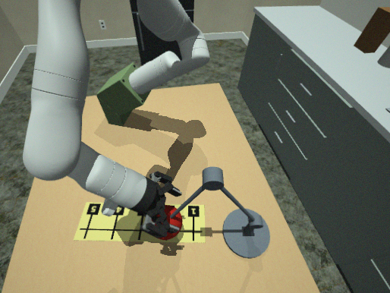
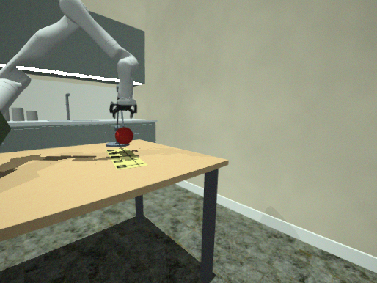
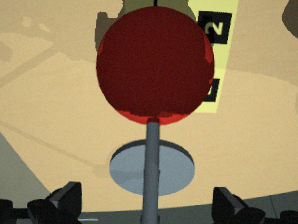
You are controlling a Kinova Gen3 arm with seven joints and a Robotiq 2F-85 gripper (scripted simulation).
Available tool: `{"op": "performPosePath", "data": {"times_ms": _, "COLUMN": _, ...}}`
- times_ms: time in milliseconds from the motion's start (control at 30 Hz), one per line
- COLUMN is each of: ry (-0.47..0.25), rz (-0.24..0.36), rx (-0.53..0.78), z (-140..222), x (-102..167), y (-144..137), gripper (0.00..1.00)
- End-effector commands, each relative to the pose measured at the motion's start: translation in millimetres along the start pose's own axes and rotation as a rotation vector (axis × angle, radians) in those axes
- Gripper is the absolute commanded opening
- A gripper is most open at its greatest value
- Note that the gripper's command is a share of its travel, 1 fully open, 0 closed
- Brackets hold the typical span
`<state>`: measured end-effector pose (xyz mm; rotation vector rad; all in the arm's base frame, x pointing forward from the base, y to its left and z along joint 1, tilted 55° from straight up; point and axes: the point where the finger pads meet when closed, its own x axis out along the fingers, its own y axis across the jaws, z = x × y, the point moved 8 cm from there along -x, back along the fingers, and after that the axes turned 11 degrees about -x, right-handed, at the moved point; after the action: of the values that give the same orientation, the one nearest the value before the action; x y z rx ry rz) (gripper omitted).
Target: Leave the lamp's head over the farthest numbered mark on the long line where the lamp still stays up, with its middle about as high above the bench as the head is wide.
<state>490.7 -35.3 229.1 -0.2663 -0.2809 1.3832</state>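
The lamp has a round grey base (image 1: pixel 246 234), two thin grey links meeting at a grey elbow joint (image 1: pixel 212 178), and a red ball head (image 1: pixel 170 222). The head hangs above a yellow strip of numbered marks (image 1: pixel 114 222), roughly over mark 2 (image 3: pixel 214 27). Marks 1, 4 and 5 show in the top view; my wrist hides the others. My gripper (image 1: pixel 164 209) is open and empty. In the exterior view it (image 2: pixel 122 110) hovers above the head (image 2: pixel 124 136), apart from it. The wrist view shows the head (image 3: pixel 154 64) ahead of my spread fingers, with the base (image 3: pixel 152 169) behind it.
A green block (image 1: pixel 117 95) sits at the far end of the table, by my arm's base. Dark grey cabinets with a white counter (image 1: pixel 322 95) stand to the right, with a brown box (image 1: pixel 373 30) on top. The table's edge is close to the strip.
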Motion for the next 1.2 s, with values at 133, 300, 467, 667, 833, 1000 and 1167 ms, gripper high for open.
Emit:
{"op": "performPosePath", "data": {"times_ms": 133, "ry": -0.002, "rz": 0.004, "rx": 0.000, "z": 0.9, "x": 2.5, "y": 0.6, "gripper": 1.00}}
{"op": "performPosePath", "data": {"times_ms": 300, "ry": -0.003, "rz": 0.008, "rx": 0.001, "z": 1.3, "x": 4.4, "y": 1.2, "gripper": 1.00}}
{"op": "performPosePath", "data": {"times_ms": 467, "ry": -0.003, "rz": 0.008, "rx": 0.001, "z": 1.4, "x": 4.7, "y": 1.4, "gripper": 0.00}}
{"op": "performPosePath", "data": {"times_ms": 667, "ry": -0.003, "rz": 0.008, "rx": 0.001, "z": 1.4, "x": 4.5, "y": 1.3, "gripper": 0.00}}
{"op": "performPosePath", "data": {"times_ms": 833, "ry": -0.003, "rz": 0.007, "rx": 0.001, "z": 1.4, "x": 4.3, "y": 1.3, "gripper": 0.00}}
{"op": "performPosePath", "data": {"times_ms": 1000, "ry": -0.003, "rz": 0.007, "rx": 0.001, "z": 1.3, "x": 4.2, "y": 1.2, "gripper": 0.00}}
{"op": "performPosePath", "data": {"times_ms": 1167, "ry": -0.003, "rz": 0.007, "rx": 0.001, "z": 1.4, "x": 4.2, "y": 1.2, "gripper": 0.00}}
